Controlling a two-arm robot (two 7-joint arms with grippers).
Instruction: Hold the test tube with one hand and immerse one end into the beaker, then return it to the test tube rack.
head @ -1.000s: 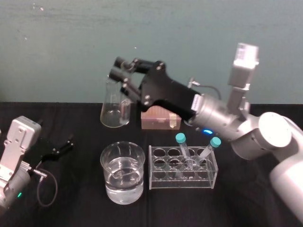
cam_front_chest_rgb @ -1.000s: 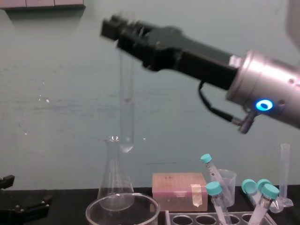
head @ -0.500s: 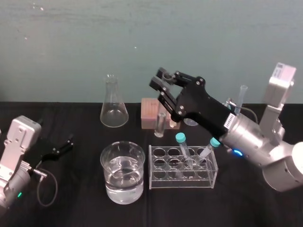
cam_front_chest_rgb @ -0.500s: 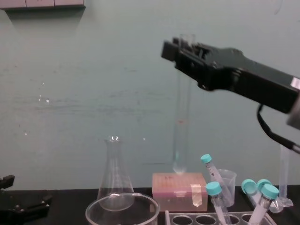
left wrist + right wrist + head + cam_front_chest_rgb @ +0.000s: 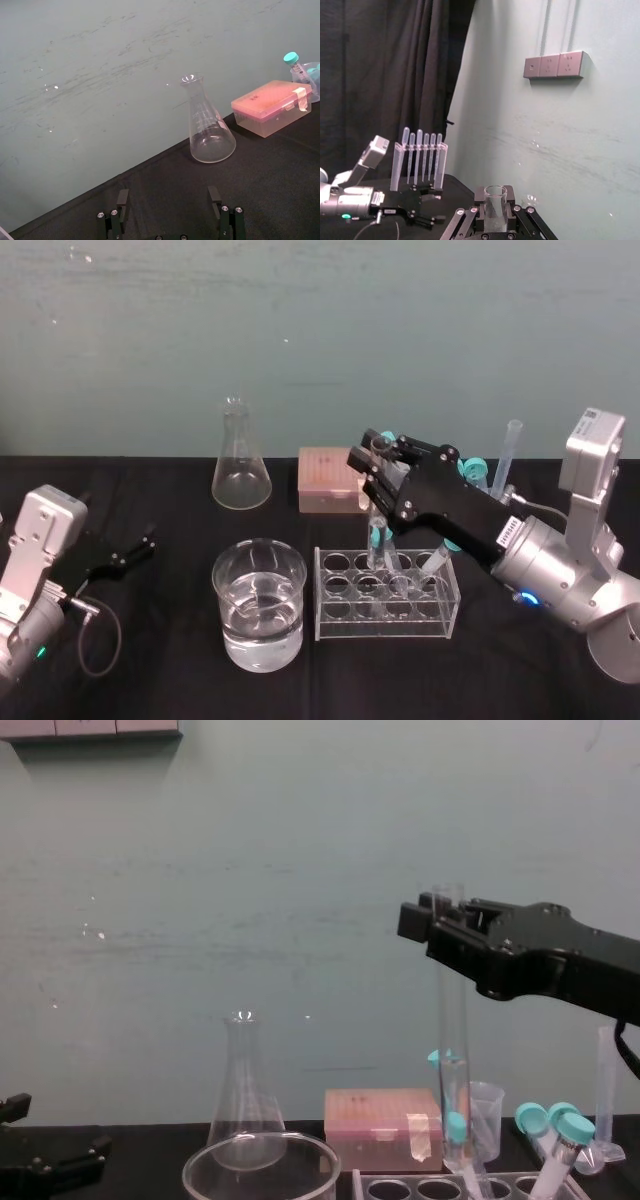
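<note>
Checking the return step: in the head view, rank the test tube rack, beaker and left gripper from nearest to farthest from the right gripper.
From the right gripper, holding the test tube:
1. test tube rack, just below it.
2. beaker, left of the rack.
3. left gripper, far left.

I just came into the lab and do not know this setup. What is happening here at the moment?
The right gripper holds the test tube upright by its upper end, directly above the test tube rack. The tube's lower end is at the rack's top; whether it is inside a hole I cannot tell. The beaker, part-filled with clear liquid, stands left of the rack. The left gripper rests open at the far left.
</note>
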